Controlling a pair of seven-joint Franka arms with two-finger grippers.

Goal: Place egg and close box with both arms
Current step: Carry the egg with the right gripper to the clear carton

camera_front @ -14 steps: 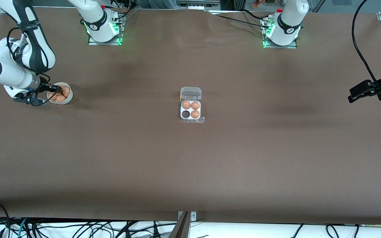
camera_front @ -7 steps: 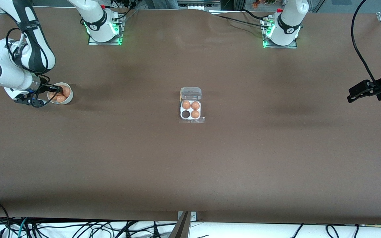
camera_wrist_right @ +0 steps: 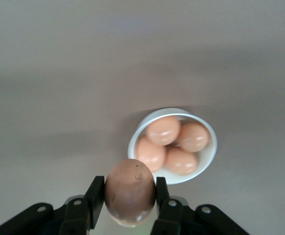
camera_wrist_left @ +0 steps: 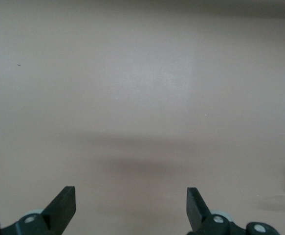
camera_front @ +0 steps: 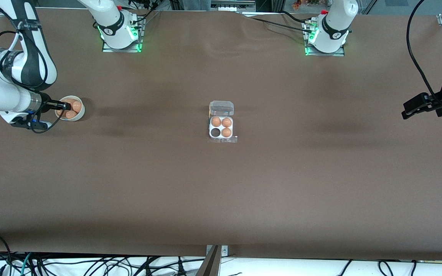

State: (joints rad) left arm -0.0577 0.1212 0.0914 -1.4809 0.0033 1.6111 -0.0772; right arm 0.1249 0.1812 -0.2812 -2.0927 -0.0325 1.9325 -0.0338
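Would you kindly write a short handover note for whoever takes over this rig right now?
Right gripper: shut on the egg, above the bowl at the right arm's end.
Left gripper: open, empty, waiting over its own end of the table.
Box: mid-table, lid open, three eggs in, one cell empty.
Done: egg picked.
Left: place egg in the empty cell, close lid with both arms.

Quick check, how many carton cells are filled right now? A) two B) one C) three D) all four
C: in the front view the box holds three eggs, and the one cell nearest the camera toward the right arm's end is dark and empty; the fourth egg sits in the right pincer, up over the bowl.
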